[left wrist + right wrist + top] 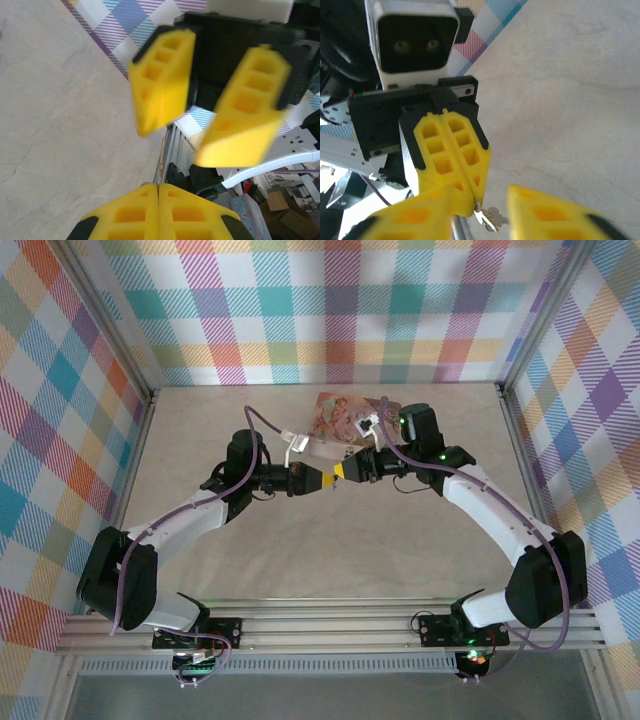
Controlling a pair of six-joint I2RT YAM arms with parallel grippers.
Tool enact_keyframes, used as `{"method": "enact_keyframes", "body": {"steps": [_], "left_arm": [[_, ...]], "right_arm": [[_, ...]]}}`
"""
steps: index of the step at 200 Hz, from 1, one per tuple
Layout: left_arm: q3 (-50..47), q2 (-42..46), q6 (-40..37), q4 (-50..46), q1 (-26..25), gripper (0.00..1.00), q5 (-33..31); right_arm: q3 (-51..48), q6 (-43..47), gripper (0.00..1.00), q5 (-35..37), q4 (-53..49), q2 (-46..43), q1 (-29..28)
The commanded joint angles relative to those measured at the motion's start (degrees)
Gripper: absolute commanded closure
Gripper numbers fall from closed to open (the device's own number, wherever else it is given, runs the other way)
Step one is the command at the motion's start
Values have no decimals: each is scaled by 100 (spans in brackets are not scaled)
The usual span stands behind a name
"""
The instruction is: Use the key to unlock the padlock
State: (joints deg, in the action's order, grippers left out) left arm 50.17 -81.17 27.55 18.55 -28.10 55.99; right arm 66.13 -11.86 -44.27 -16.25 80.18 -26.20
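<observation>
The key [489,218] is seen pinched at the very tip of the left gripper [470,199], whose fingers are pressed flat together; only a little bright metal is left poking out, held in mid-air above the middle of the table [300,560]; the right gripper [177,142] is faced nose to nose with it, its fingers spread wide on either side of that metal, and whether the key is touched by them cannot be told; the key is judged light, thin and stiff, smooth enough to slide or swivel between hard yellow fingers, so a hold across its broad flat head is favoured, with the blade left free; a grip on the narrow blade alone is likely to be twisted loose; little room is left between the two claws, so any move there has to be kept small; below and to the near side, bare table is offered; the pink box [335,410] is placed just behind the meeting point on the far side; the checked walls [60,440] are kept well apart.
</observation>
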Motion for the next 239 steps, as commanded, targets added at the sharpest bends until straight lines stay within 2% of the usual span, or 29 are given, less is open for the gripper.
{"method": "enact_keyframes", "body": {"steps": [1, 13, 29, 51, 104, 138, 179, 209, 239], "left_arm": [[125, -61, -253, -351, -26, 100, -205], [92, -46, -259, -371, -15, 100, -307], [36, 1, -304, -406, -5, 100, -441], [-2, 122, -486, -615, -10, 100, -703], [-263, 827, -1188, -1051, -11, 100, -1469], [-361, 1147, -1564, -1541, -11, 100, -1937], [-623, 1274, -1594, -1411, -8, 100, -2055], [-704, 1364, -1664, -1499, -10, 100, -2065], [-820, 1483, -1700, -1473, -7, 100, -2176]], "right_arm": [[-97, -271, 50, 323, 354, -103, 35], [-116, -391, 44, 508, 358, -146, 44], [-159, -534, 43, 755, 367, -224, 61], [-247, -731, 42, 1119, 385, -331, 97], [-495, -1330, 44, 2489, 263, -143, 97], [-336, -1697, 45, 3117, 80, 366, -24], [484, -1663, 45, 4450, -368, 1461, -576], [766, -1966, 46, 4254, -213, 1828, -624], [555, -2256, 49, 3915, 172, 1602, -617]]}}
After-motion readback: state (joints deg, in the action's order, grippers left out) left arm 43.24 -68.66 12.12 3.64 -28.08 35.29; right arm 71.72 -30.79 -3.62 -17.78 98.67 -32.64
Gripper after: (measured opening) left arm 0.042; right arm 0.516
